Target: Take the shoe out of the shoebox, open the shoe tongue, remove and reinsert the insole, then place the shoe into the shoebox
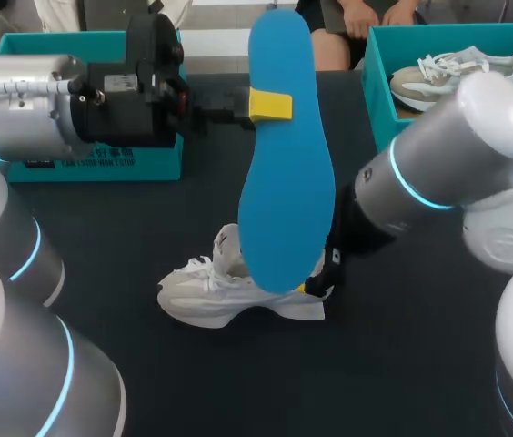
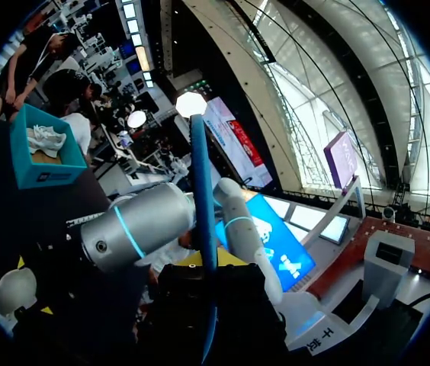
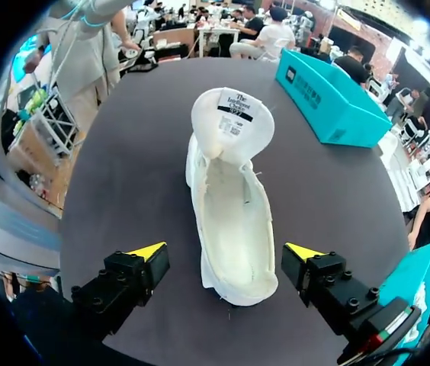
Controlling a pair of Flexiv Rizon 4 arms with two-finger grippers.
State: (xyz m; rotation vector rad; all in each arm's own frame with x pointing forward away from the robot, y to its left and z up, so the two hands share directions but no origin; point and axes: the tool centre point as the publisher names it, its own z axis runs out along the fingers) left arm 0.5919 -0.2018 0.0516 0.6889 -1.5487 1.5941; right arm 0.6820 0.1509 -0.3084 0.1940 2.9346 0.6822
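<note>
Left hand (image 1: 270,105): clamped on the blue insole (image 1: 284,182), one yellow tip showing on its face.
Insole: held upright, raised off the surface (image 1: 384,382), over the shoe (image 1: 229,291); whether its lower end touches the shoe cannot be told.
Shoe: white, standing on its sole near mid-surface, tongue (image 3: 232,114) pulled up and back, opening exposed.
Right hand (image 3: 226,252): fingers spread wide either side of the shoe's heel, neither touching it.
Left shoebox (image 1: 93,159): teal, far left, behind the left arm.
Right shoebox (image 1: 379,82): teal, far right, containing a second shoe (image 1: 457,73).
</note>
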